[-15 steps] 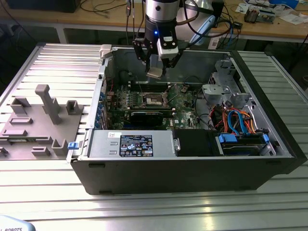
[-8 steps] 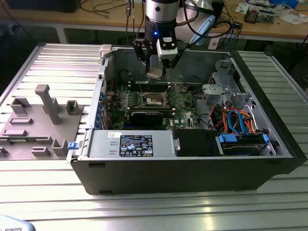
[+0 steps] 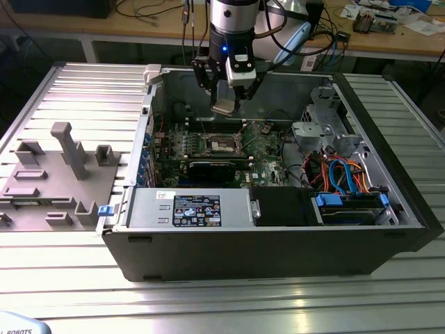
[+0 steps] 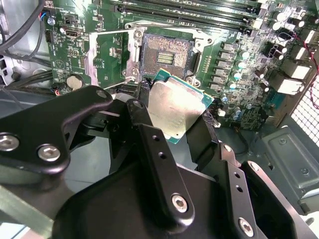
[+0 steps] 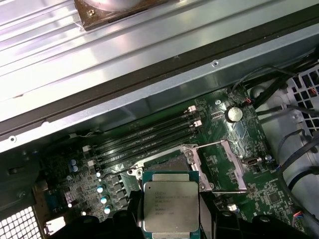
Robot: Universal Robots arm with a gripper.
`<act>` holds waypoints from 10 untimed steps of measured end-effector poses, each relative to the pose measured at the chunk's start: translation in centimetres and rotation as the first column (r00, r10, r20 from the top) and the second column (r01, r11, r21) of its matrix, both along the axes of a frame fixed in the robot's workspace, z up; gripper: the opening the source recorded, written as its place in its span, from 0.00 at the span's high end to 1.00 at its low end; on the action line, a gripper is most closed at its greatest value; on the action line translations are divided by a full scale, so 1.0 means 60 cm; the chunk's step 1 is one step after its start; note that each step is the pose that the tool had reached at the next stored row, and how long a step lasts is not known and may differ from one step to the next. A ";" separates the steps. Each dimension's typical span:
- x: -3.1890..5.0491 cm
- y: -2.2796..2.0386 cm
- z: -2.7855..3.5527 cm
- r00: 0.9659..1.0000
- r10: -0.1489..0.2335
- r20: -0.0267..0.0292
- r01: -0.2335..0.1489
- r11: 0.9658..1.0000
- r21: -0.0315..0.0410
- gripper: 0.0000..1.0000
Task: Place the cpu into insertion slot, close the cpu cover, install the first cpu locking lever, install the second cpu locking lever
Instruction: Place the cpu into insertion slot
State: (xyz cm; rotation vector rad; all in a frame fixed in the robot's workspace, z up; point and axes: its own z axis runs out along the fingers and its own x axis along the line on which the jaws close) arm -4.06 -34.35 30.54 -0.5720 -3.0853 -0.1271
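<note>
Clearly the cpu (image 4: 177, 107) is off the board, pinched in the air with its dull metal top turned up toward the wrist and its green underside facing the motherboard (image 4: 67, 47). Being square, it has no long axis to speak of. In the second wrist view its edges look turned a little against the socket's edges, though the camera angle may account for that. In the exterior view it hangs slightly tilted rather than quite level.

The gripper (image 3: 226, 104) is closed on it, one finger on each of two opposite edges.

The insertion slot (image 3: 224, 144) lies below the chip. In the exterior view it sits almost straight under it, with clear air between, so I judge the line from gripper to socket to run downward with little sideways offset. Its dark centre is uncovered. The cpu cover (image 5: 219, 167) is swung open beside it and clear of the opening.

Long memory slots (image 5: 144, 137) run along the socket's far side. All of this sits inside the open computer case (image 3: 278, 243) on the slatted metal desk (image 3: 90, 90).
</note>
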 end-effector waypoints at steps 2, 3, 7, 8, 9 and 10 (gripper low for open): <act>0.000 0.0000 -0.001 1.000 -0.004 0.000 0.004 1.000 -0.001 0.45; 0.000 0.0000 -0.001 1.000 -0.006 0.000 0.006 1.000 -0.002 0.45; 0.000 0.0000 -0.002 1.000 -0.013 0.000 0.013 1.000 -0.003 0.45; 0.000 0.0000 -0.002 1.000 -0.014 0.000 0.014 1.000 -0.003 0.45; 0.000 0.0000 -0.003 1.000 -0.017 0.000 0.017 1.000 -0.004 0.45; 0.000 0.0000 -0.003 1.000 -0.018 0.000 0.018 1.000 -0.005 0.45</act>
